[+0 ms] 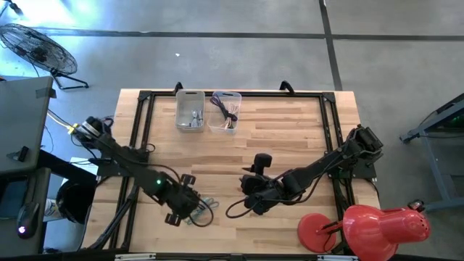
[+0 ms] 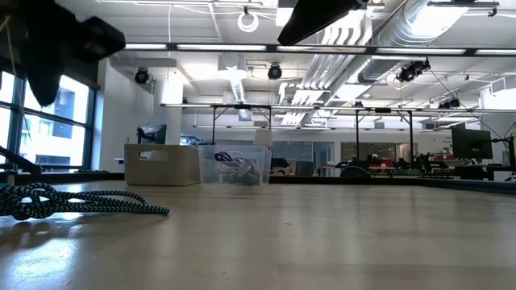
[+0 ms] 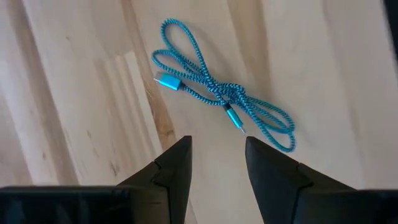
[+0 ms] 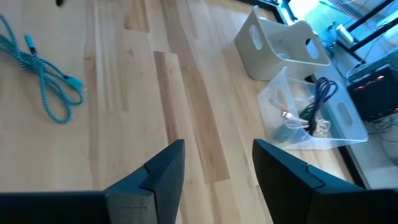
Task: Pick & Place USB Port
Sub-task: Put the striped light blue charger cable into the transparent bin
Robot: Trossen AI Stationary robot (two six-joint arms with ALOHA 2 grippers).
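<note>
Left hand (image 3: 214,171) hovers over the bench (image 1: 290,138), fingers apart, nothing between them, with the blue cable (image 3: 217,93) lying loose on the wood just ahead of it. Right hand (image 4: 214,174) sits mid-bench, fingers also apart and empty; it looks toward the grey bin (image 4: 280,43) and clear bin (image 4: 311,112) at the far edge. Clear bin already holds a dark cable and some small bits.

Progress: early. Cable not yet grasped, nothing lifted. Left to do, as I judge it: close on the cable, carry it across, drop it in a bin. Which bin is the target, can't tell.
</note>
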